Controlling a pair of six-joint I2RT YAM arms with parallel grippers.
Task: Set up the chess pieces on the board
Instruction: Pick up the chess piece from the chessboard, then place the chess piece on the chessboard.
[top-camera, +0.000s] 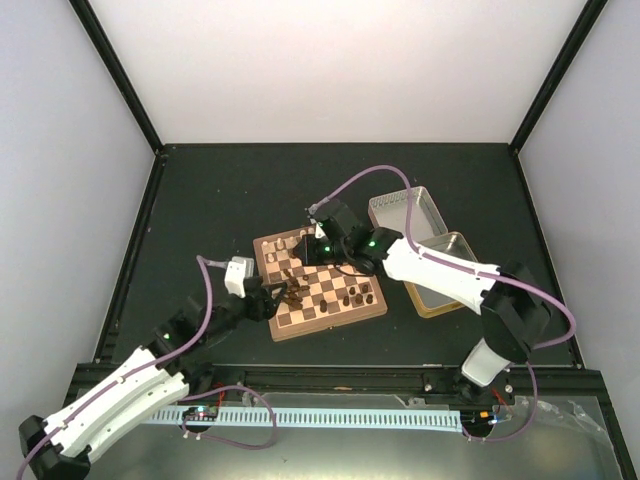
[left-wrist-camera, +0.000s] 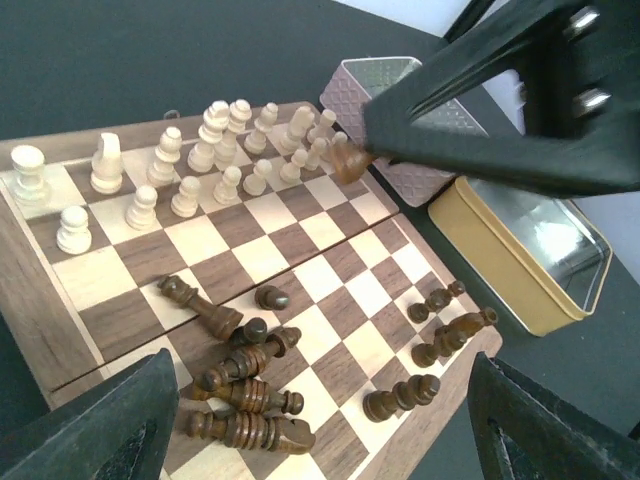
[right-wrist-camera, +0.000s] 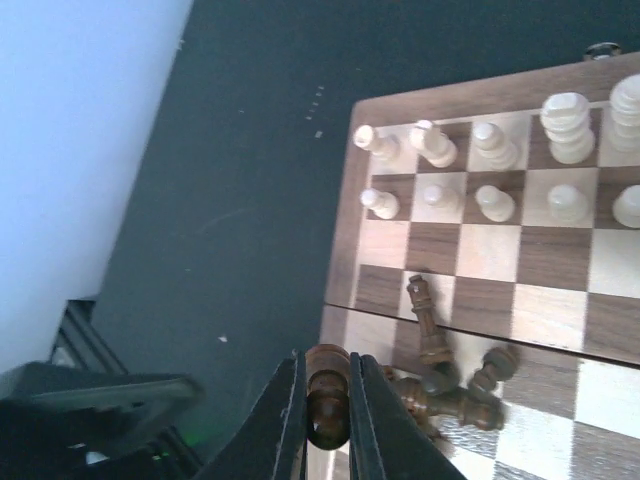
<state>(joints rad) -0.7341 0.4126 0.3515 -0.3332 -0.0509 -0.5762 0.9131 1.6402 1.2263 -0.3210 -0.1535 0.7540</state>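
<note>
The board (top-camera: 318, 327) lies open on the dark desk (top-camera: 220, 200) between the two arms. The right pincer (right-wrist-camera: 327, 362) is clenched on a single dark brown chessman (right-wrist-camera: 327, 400), pinched upright between both fingers and held over the board; whether its base touches the wood I cannot tell. In the left wrist view this piece hangs just beside the pale chessmen (left-wrist-camera: 215, 150), which stand in two rows along the far edge of the board. Several dark chessmen (left-wrist-camera: 245, 395) lie toppled in a loose heap on the near squares, some touching or crossing one another. A few other dark ones (left-wrist-camera: 440, 335) sit apart from the heap toward the board's right edge. The left pincer (left-wrist-camera: 325, 370) is released, its fingers spread wide above the heap and grasping nothing. Off the board's right side rest two open metal tins, a pinkish one (left-wrist-camera: 345, 95) and a yellow one (left-wrist-camera: 500, 270), just beside each other
</note>
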